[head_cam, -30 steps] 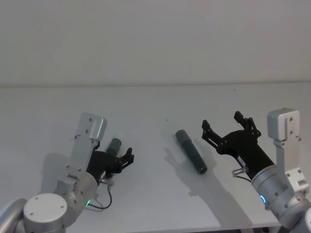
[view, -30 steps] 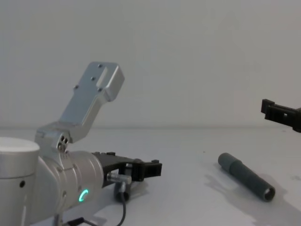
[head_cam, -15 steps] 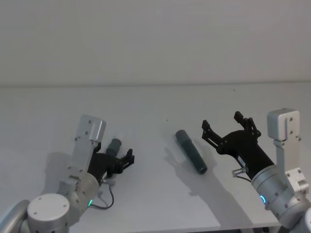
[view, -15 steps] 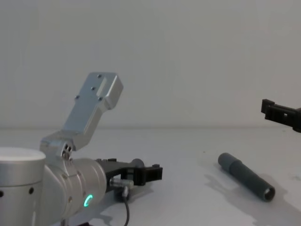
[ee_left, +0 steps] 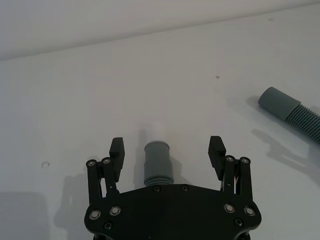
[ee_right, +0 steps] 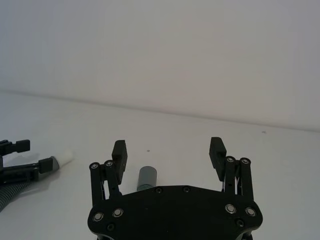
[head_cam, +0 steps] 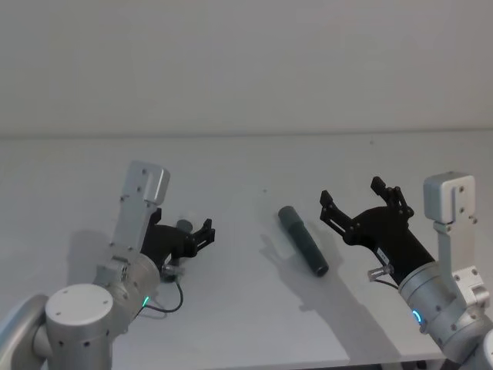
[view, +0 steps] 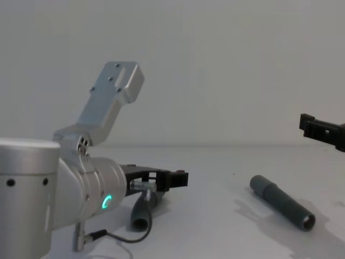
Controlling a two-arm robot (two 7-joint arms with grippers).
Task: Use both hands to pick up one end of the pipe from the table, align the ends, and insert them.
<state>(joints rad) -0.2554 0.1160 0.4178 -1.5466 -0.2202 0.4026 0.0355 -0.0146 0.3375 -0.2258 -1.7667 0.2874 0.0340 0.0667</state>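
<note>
Nearest the robot on its left, the left end effector (ee_left: 167, 147) sits low over the tabletop (head_cam: 246, 166) with its fingers spread wide apart. The bent piece (ee_left: 158, 163) of the pipe lies between them and touches neither. Its long axis runs along the end effector's own reach. Its white tip (ee_left: 153, 131) points ahead, past the fingertips and away from the wrist. From the chest view, the rest of this piece (view: 142, 209) trails back under the palm and rests on the tabletop. Closing here would likely clamp across the smooth cuff just behind the tip.

Farther out and to the right, the straight piece (head_cam: 303, 241) lies flat on a diagonal. Its open end is nearer the robot, and its wider cuff (head_cam: 289, 218) is farther off, angled toward the left arm's side.

The right end effector (head_cam: 351, 192) is the nearer one to it. It hangs just to the right, raised off the surface, fingers apart and empty. In the right wrist view the cuff (ee_right: 147, 177) shows below and ahead of the palm, so I judge a descent toward the left comes first.
</note>
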